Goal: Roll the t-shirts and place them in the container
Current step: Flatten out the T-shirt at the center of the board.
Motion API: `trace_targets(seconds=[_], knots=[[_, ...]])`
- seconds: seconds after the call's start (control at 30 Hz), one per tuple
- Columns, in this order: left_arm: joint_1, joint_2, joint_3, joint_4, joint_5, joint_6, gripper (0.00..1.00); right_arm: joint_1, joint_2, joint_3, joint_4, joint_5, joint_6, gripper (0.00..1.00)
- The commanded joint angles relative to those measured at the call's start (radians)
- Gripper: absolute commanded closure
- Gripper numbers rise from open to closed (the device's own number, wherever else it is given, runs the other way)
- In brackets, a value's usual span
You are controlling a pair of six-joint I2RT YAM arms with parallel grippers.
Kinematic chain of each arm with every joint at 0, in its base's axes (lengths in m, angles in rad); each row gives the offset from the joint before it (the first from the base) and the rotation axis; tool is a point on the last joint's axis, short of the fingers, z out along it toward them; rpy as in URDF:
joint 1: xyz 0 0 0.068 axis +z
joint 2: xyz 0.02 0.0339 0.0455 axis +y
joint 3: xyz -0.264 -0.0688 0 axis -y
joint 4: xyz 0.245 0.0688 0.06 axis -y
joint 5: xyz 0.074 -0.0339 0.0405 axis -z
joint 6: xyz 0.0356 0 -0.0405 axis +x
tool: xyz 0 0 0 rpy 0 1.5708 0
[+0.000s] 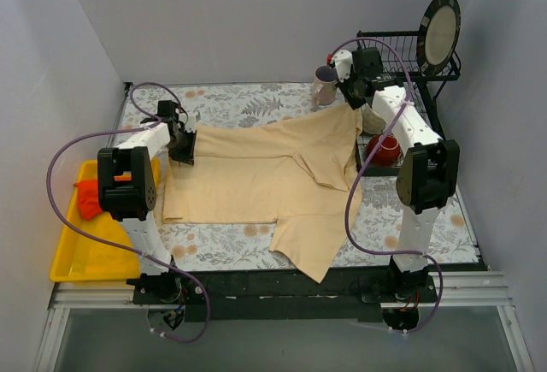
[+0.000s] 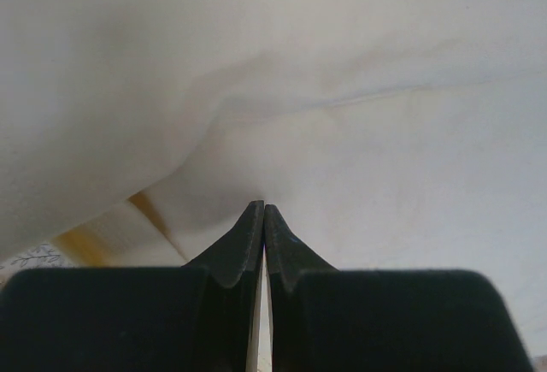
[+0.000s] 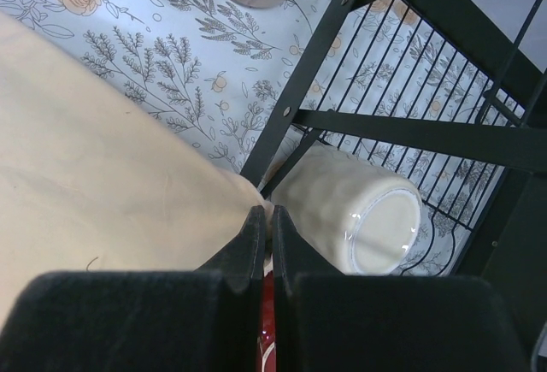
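Observation:
The pale beige t-shirt (image 1: 256,171) lies spread across the flowered table, one sleeve hanging toward the near edge. My left gripper (image 1: 182,148) is shut on the shirt's left edge; in the left wrist view the cloth (image 2: 342,90) fills the frame and a thin strip sits between the closed jaws (image 2: 263,209). My right gripper (image 1: 354,103) is shut on the shirt's far right corner, beside the rack. In the right wrist view the cloth (image 3: 94,158) runs up into the closed jaws (image 3: 267,212).
A black wire dish rack (image 1: 427,64) stands at the back right with a round plate (image 1: 440,32), a cream mug on its side (image 3: 359,218) and a red cup (image 1: 386,150). A pinkish mug (image 1: 325,85) stands by it. A yellow tray (image 1: 77,252) with red cloth (image 1: 88,197) lies left.

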Motion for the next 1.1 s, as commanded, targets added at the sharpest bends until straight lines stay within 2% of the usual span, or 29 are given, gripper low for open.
trace_targets(seconds=[0.0,0.23,0.5,0.57,0.6,0.7,0.87,1.07], knots=[[0.012,-0.008,0.026,0.057,-0.149,0.01,1.0,-0.005,-0.031,0.045,0.042,0.024,-0.003,0.99],[0.032,-0.011,-0.007,0.115,-0.322,0.027,1.0,-0.008,-0.022,0.045,0.043,0.028,0.0,0.99],[0.092,-0.034,0.025,0.132,-0.439,0.061,1.0,-0.016,-0.009,0.045,0.046,0.034,0.005,0.99],[0.093,-0.043,0.063,0.105,-0.398,0.066,1.0,-0.016,-0.005,0.049,0.046,0.033,0.007,0.99],[0.092,-0.049,0.075,0.056,-0.272,0.064,1.0,-0.016,-0.005,0.051,0.045,0.033,0.007,0.99],[0.066,-0.071,0.092,-0.024,-0.072,0.063,1.0,-0.018,0.001,0.052,0.046,0.033,0.007,0.99],[0.018,-0.046,0.059,-0.047,-0.019,0.015,1.0,-0.018,0.014,0.06,0.043,0.03,0.01,0.99],[0.001,0.0,0.078,-0.007,-0.096,0.013,1.0,-0.018,0.012,0.064,0.043,0.031,0.01,0.99]])
